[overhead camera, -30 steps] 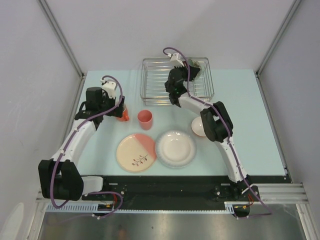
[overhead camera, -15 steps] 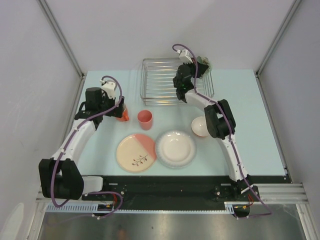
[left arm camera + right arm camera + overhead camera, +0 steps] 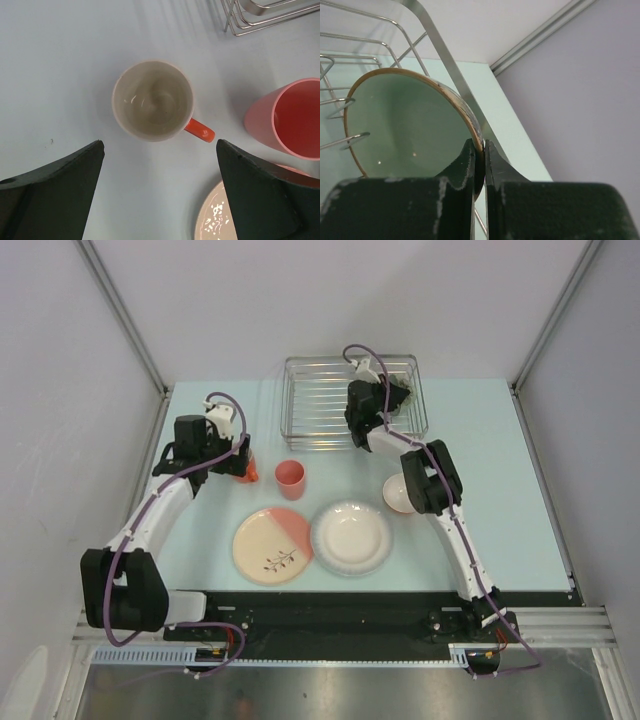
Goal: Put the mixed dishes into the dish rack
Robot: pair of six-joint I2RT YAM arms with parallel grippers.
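Gripping green bowl, right pincer hovers over dish rack.

The left claw gapes wide, the right claw pinches tight.

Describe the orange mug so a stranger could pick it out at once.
From the wire dish rack at the far edge of the table, come forward and left to where the open left gripper hovers. The orange mug stands upright below it, next to the small pink cup; only the mug has a handle and a cream inside.
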